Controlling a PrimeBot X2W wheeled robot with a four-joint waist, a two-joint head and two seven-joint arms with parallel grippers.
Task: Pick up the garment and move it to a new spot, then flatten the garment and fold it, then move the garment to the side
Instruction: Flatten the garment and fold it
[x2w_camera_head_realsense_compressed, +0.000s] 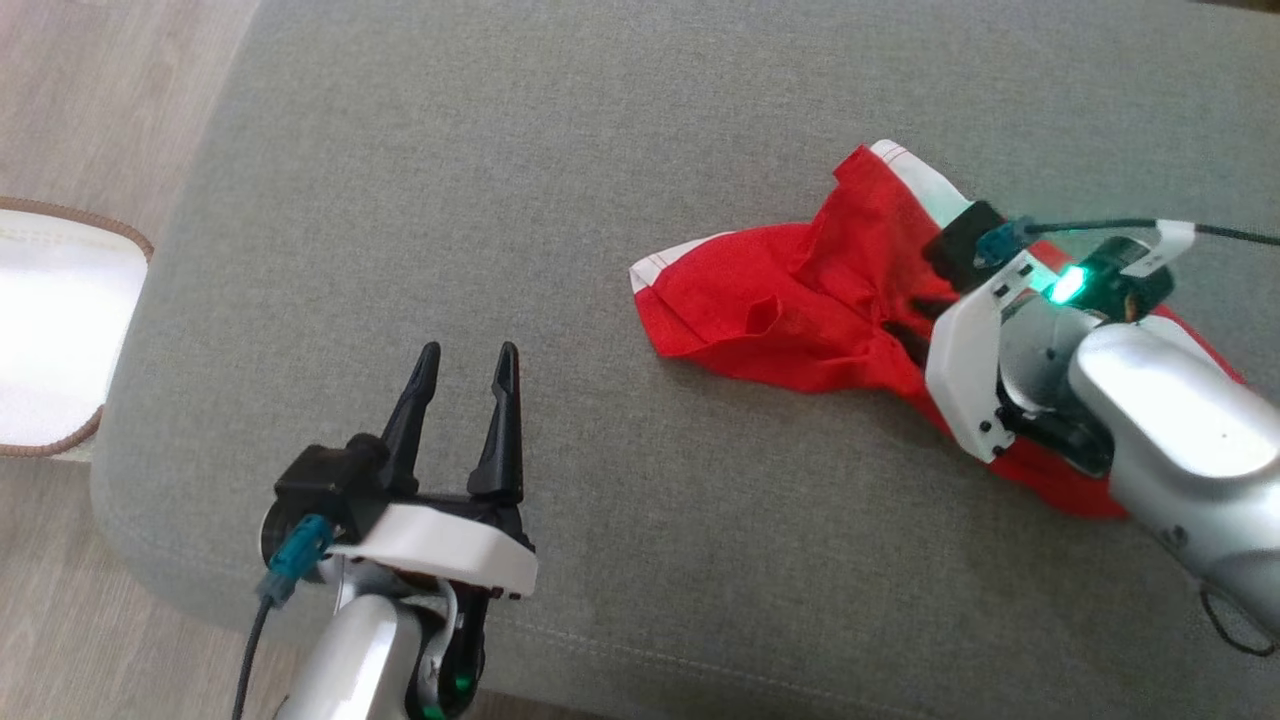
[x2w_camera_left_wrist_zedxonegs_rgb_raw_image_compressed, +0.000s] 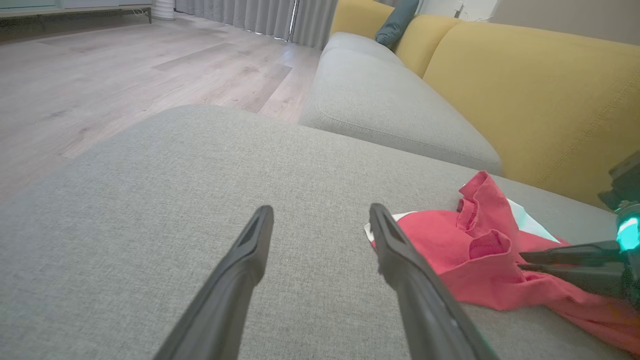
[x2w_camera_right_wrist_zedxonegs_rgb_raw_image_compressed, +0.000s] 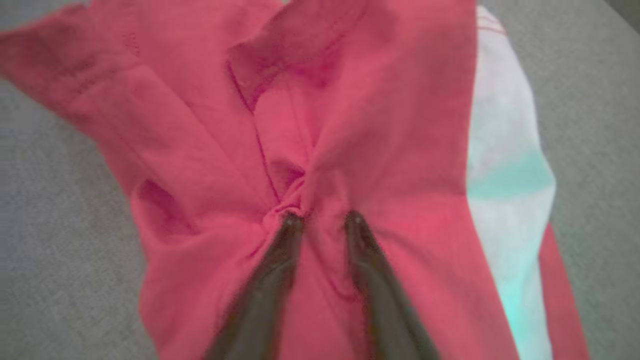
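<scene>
Red cloth garment with white trim (x2w_camera_head_realsense_compressed: 780, 310) is lying crumpled on the right half of the grey woven sofa cushion (x2w_camera_head_realsense_compressed: 600, 150), toward its far side. One white-edged corner is pointing left, and another is standing up at the far end.

Right tool (x2w_camera_head_realsense_compressed: 905, 325) is sitting on the garment's near right part, its silver forearm coming in from the right. In the right wrist view, the right tool (x2w_camera_right_wrist_zedxonegs_rgb_raw_image_compressed: 323, 216) is showing a narrow gap between its dark fingers (x2w_camera_right_wrist_zedxonegs_rgb_raw_image_compressed: 270, 280). The tips are pressing into the red cloth, and creases are gathering toward them. The picture is blurred, so I cannot tell whether the fold between the tips is being pinched or only touched.

Left tool (x2w_camera_head_realsense_compressed: 469, 350) is hanging over bare cushion at the near left, well apart from the garment. Its two fingers are spread wide and gripping nothing.

A pale wooden floor (x2w_camera_head_realsense_compressed: 80, 100) is running along the cushion's left edge. A white mat with brown braided edging (x2w_camera_head_realsense_compressed: 50, 320) is lying on that floor. In the left wrist view, a mustard-yellow sofa backrest (x2w_camera_left_wrist_zedxonegs_rgb_raw_image_compressed: 540, 90) is rising beyond the garment.
</scene>
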